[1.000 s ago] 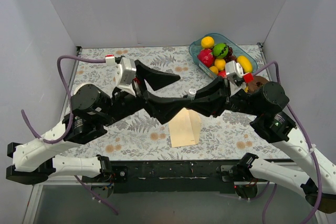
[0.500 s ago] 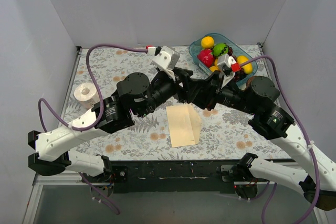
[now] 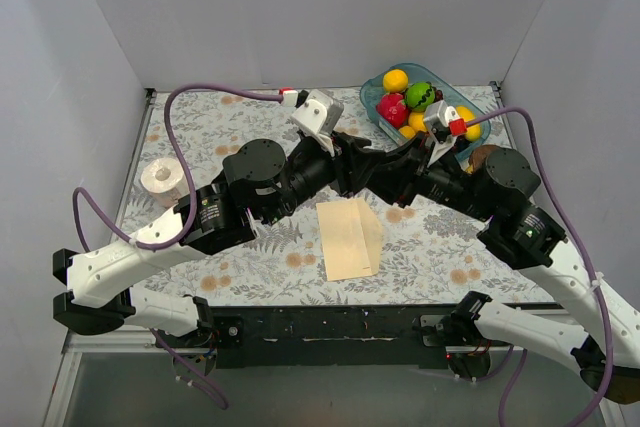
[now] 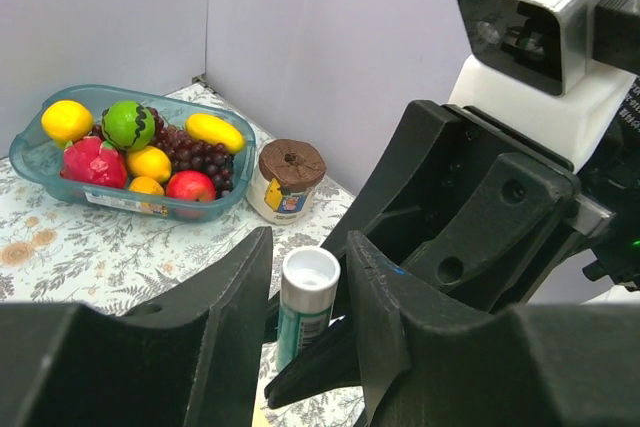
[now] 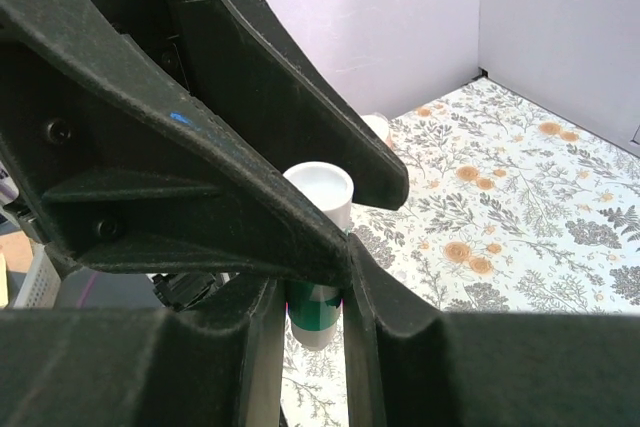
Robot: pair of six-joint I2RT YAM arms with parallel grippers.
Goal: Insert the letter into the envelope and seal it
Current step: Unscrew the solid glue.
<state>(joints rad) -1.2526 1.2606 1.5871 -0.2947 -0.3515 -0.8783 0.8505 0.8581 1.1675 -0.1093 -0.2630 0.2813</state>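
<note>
A glue stick (image 4: 303, 312) with a white cap and teal label is held upright above the table between both grippers. My right gripper (image 5: 312, 292) is shut on its teal body (image 5: 318, 309). My left gripper (image 4: 309, 252) has its fingers against both sides of the white cap. The two grippers meet above the table's middle (image 3: 358, 167). The cream-yellow envelope (image 3: 343, 239) lies flat on the table just below them, its flap (image 3: 372, 227) out to the right. The letter is hidden.
A teal bin (image 3: 383, 117) of toy fruit stands at the back right, with a brown-lidded jar (image 3: 483, 157) beside it. A white tape roll (image 3: 160, 177) sits at the left. Grey walls close in the floral table on three sides.
The left arm has shifted a little near the middle and its fingers have closed round the cap. The right gripper has moved the glue stick towards the back and kept its grip.
</note>
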